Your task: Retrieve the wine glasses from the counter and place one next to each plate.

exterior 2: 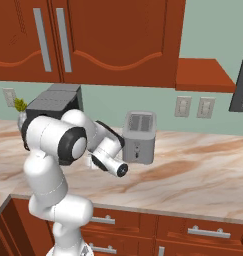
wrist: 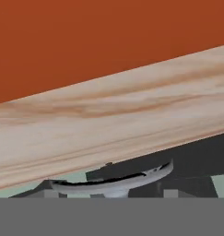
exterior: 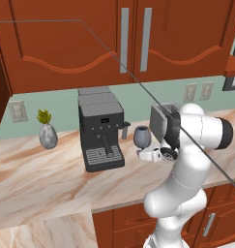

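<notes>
Glass (exterior: 142, 136) upright on counter (exterior: 51, 174), right of coffee machine (exterior: 100, 136), left of toaster (exterior: 162, 121). Gripper (exterior: 144, 154) low at glass foot, approaching from right. Jaw state: cannot tell.

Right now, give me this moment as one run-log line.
phase: grasping | gripper: at wine glass base, grip unclear | glass: upright on counter, between coffee machine and toaster

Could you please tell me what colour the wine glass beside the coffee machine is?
The wine glass is a smoky grey-blue, translucent; the left base view shows it best.
</notes>
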